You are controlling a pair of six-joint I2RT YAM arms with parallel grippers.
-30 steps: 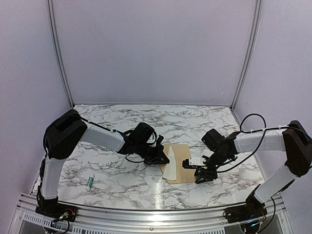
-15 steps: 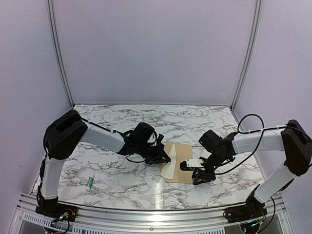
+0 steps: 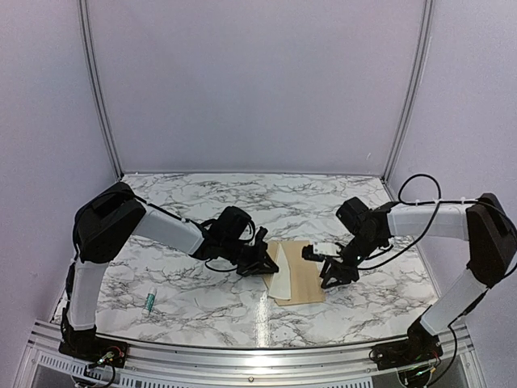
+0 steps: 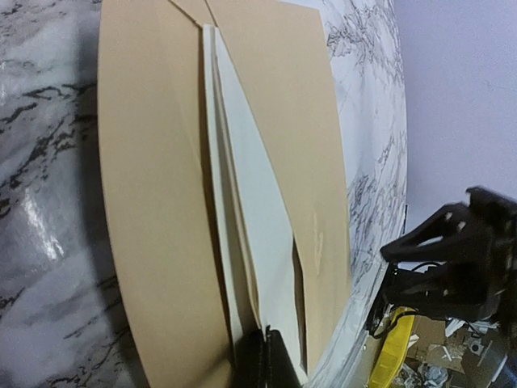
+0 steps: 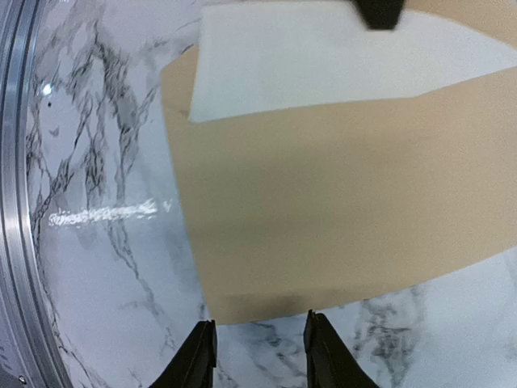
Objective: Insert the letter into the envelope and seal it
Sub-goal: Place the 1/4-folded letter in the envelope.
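Tan-brown kraft envelope (image 5: 339,210) lies just ahead of the right gripper (image 5: 258,327), whose jaws are narrowly parted and empty. The closed left gripper (image 4: 260,360) seemingly pinches the cream-white paper letter (image 4: 258,242).

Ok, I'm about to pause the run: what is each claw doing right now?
Left claw: closed, pinching the letter by its edge.
Right claw: open, holding nothing, just short of the envelope.

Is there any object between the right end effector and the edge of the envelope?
Nothing visible stands between them. The right end effector is just beside the envelope, with only bare marble table between its open jaws.
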